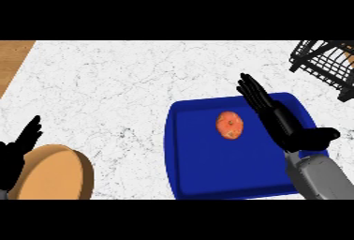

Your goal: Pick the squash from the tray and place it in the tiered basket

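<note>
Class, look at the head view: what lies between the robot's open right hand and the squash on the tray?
Nothing stands between them: only bare blue tray floor separates the right hand from the squash, as the head view shows.

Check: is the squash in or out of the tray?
In. The squash lies on the blue tray, beside the open right hand, ungrasped.

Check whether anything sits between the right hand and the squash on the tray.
Nothing visible does. The squash lies alone on the blue tray, and the right hand, fingers straight, hovers just to its right with only bare tray showing between them.
</note>
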`<state>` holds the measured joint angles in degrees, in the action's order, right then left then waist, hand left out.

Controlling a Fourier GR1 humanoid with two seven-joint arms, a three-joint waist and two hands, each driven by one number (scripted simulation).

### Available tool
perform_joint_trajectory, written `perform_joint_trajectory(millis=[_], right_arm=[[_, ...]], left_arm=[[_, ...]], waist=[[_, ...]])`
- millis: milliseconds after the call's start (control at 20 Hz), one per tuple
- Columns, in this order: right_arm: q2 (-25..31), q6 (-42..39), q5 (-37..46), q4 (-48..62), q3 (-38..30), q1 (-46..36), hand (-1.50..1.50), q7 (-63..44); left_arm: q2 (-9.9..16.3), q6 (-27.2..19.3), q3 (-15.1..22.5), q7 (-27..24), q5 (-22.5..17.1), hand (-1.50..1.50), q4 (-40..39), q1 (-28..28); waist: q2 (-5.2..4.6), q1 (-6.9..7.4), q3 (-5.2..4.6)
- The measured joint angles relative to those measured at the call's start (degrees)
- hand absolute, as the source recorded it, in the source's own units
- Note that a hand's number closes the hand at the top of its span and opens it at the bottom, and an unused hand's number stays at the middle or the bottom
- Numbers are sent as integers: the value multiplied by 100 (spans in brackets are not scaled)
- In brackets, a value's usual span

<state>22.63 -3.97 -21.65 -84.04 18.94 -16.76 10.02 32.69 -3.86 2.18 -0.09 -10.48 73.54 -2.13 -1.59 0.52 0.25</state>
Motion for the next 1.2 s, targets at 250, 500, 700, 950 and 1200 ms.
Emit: perform_joint_trajectory(millis=[250,500,700,950,1200], right_arm=[[247,858,392,50,-705,-153,150,24],[326,2580,698,517,-1775,92,-150,-310],[-230,3750,731,304,-2236,375,-150,-113],[-372,4193,1088,-336,-1884,890,-150,-375],[245,3892,1610,-639,-1051,1265,-150,-1625]], left_arm=[[-223,-408,-138,12,115,0,161,-35],[-431,-672,-323,-47,64,0,361,-245],[-720,-853,-241,-74,135,0,612,-282],[-1080,-1144,-64,-136,396,0,758,-244],[-1225,-1246,-4,-101,515,0,873,-193]], waist=[[167,-61,51],[235,-396,69],[265,-361,89],[273,-285,86],[262,-252,48]])
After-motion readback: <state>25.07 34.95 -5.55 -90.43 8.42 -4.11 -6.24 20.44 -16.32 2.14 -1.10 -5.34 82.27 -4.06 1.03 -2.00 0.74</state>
